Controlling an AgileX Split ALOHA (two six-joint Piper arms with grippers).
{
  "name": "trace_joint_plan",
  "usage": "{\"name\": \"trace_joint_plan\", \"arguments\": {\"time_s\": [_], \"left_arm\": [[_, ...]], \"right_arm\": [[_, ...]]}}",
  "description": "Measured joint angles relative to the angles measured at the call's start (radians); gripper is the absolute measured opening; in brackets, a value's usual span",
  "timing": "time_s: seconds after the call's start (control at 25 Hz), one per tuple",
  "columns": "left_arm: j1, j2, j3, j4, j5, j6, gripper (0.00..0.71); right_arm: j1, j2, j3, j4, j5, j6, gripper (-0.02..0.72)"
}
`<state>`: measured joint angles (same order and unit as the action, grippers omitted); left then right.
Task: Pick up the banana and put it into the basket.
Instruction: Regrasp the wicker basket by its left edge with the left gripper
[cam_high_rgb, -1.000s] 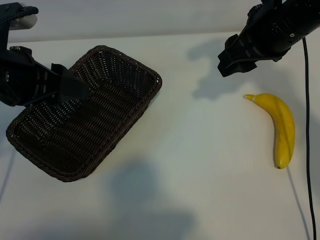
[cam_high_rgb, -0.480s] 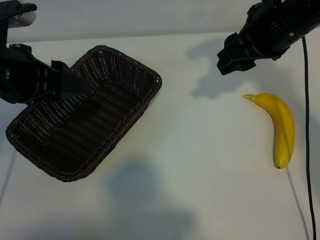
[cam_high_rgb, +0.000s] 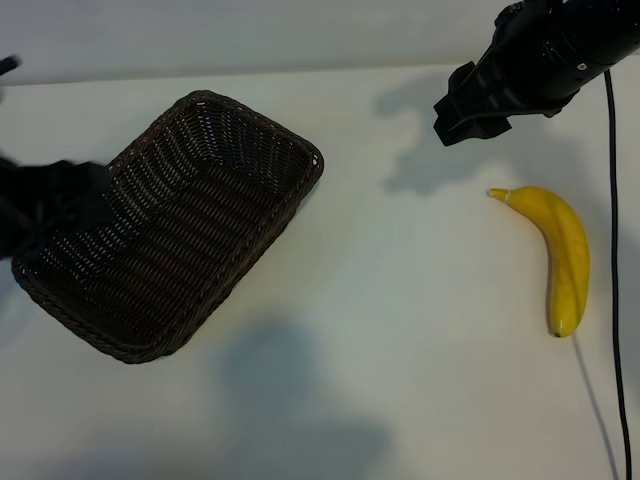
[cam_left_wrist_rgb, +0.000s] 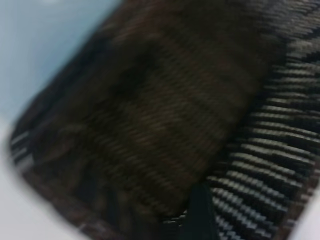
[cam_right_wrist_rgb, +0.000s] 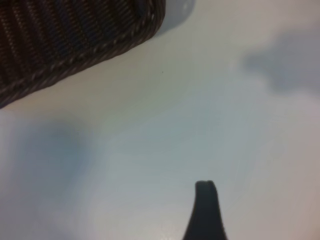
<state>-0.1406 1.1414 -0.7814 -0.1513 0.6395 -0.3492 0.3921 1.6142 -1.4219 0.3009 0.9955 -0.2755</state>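
Currently itemising: banana (cam_high_rgb: 562, 255), lying on the bench (cam_high_rgb: 400, 330) at the right arm's side, well apart from the basket (cam_high_rgb: 170, 225). Right gripper (cam_high_rgb: 462, 112) is hovering near its stem end, jaws wide, holding nothing. Left gripper (cam_high_rgb: 45, 205) is hanging over the basket's edge, jaws wide, empty. Banana is likely light, smooth, bruisable; a grip across its thick middle is looking best.

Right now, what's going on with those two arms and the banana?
Right gripper open, empty, up beyond the banana. Left gripper open at the basket edge. Banana untouched on the table. Nothing between.
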Motion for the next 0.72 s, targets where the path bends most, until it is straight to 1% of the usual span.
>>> {"name": "trace_joint_plan", "arguments": {"time_s": [0.08,0.2,0.32,0.48,0.6,0.72], "left_arm": [[0.0,-0.059,0.053,0.058,-0.028,-0.128,0.606],[0.0,-0.124,0.142,0.113,-0.043,-0.262,0.606],[0.0,-0.15,0.218,0.151,-0.055,-0.35,0.606],[0.0,-0.154,0.314,0.151,-0.096,-0.428,0.606],[0.0,-0.154,0.369,0.168,-0.165,-0.479,0.606],[0.0,-0.148,0.393,0.254,-0.243,-0.568,0.606]], "right_arm": [[0.0,0.0,0.0,-0.001,0.0,0.0,0.56],[0.0,0.0,0.0,-0.001,0.0,-0.001,0.56],[0.0,0.0,0.0,-0.001,0.0,-0.008,0.56],[0.0,0.0,0.0,-0.001,0.0,-0.013,0.56],[0.0,0.0,0.0,-0.002,0.0,-0.016,0.56],[0.0,0.0,0.0,-0.003,0.0,-0.016,0.56]]}}
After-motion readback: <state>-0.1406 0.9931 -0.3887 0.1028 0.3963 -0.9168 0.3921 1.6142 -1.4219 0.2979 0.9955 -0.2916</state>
